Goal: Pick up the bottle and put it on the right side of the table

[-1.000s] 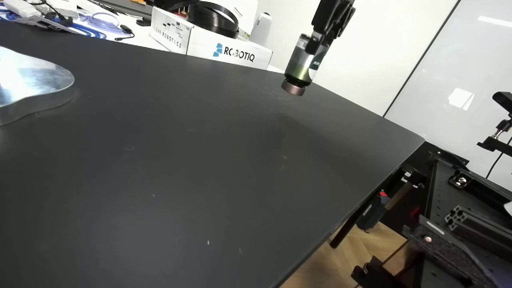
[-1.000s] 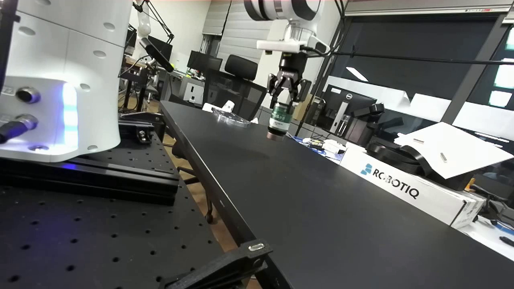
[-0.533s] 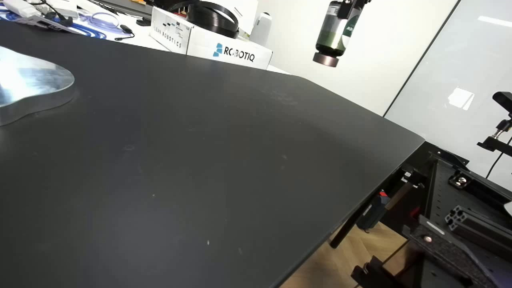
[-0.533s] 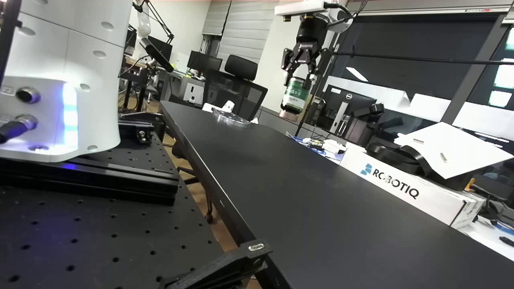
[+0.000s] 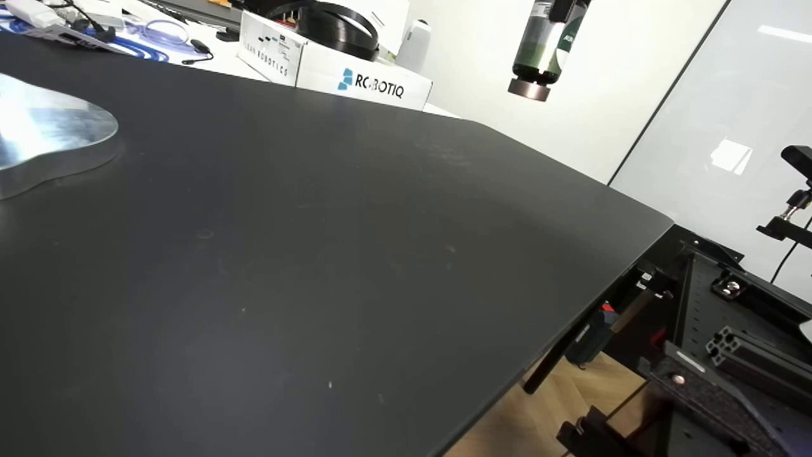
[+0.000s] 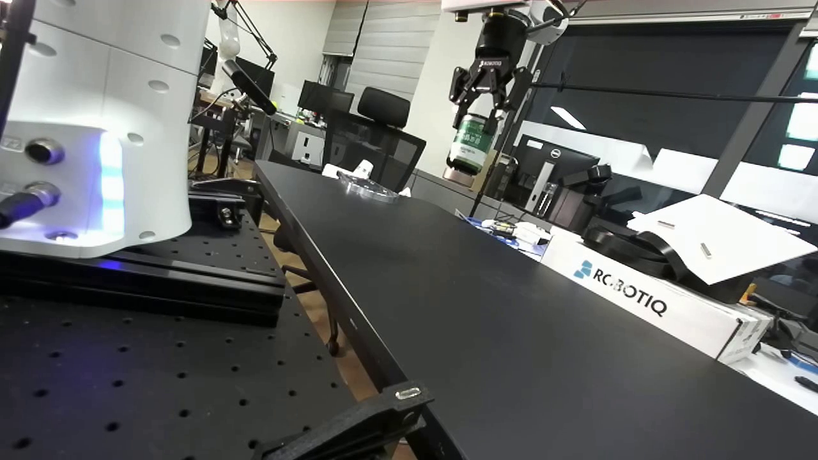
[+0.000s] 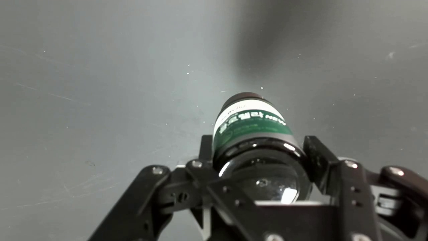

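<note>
The bottle is a squat cylinder with a dark glassy body, a green and white label and a brown cap. It shows in both exterior views [image 5: 542, 47] [image 6: 471, 144] and in the wrist view [image 7: 254, 129]. It hangs cap down, a little tilted in the exterior views. My gripper [image 6: 475, 120] is shut on the bottle's base end, with a finger on each side, as the wrist view [image 7: 259, 145] shows. In an exterior view most of the gripper is out of frame. The black table [image 5: 317, 254] [image 6: 486, 319] [image 7: 117, 100] lies well below the bottle.
A shiny, clear-looking curved object lies on the table in both exterior views [image 5: 57, 127] [image 6: 369, 188]. A white Robotiq box [image 5: 365, 82] [image 6: 626, 287] stands beyond the table's edge. The robot base [image 6: 102, 140] stands on a black perforated plate [image 6: 160, 383] beside the table.
My gripper has risen with the bottle and moved right in both exterior views, mostly in the first half second. The grip on the bottle looks the same.
</note>
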### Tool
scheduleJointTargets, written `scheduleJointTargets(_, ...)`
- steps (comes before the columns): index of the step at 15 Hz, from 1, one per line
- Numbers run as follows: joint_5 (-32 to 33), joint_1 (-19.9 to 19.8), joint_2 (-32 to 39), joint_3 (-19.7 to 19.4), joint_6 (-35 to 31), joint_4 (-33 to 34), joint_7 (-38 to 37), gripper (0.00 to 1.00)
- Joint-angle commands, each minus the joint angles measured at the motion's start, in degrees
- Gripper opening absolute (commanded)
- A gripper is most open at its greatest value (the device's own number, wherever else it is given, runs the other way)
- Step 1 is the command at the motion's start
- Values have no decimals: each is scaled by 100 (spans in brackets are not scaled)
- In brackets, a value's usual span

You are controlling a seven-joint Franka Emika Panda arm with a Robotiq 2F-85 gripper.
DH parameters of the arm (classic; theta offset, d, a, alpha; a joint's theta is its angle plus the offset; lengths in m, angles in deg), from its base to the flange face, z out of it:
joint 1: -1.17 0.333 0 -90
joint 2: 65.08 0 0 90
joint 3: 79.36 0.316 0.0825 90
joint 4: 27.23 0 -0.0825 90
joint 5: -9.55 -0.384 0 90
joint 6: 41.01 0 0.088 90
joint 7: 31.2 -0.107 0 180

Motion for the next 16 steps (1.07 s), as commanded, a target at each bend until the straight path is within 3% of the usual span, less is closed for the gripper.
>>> scheduleJointTargets(1,-4,-14,0,16,12,7,2,43)
scheduleJointTargets(11,-399,-839,2207,-800,-310,2567,235,43)
scheduleJointTargets(16,-628,-1225,2775,-1068,-700,2958,253,43)
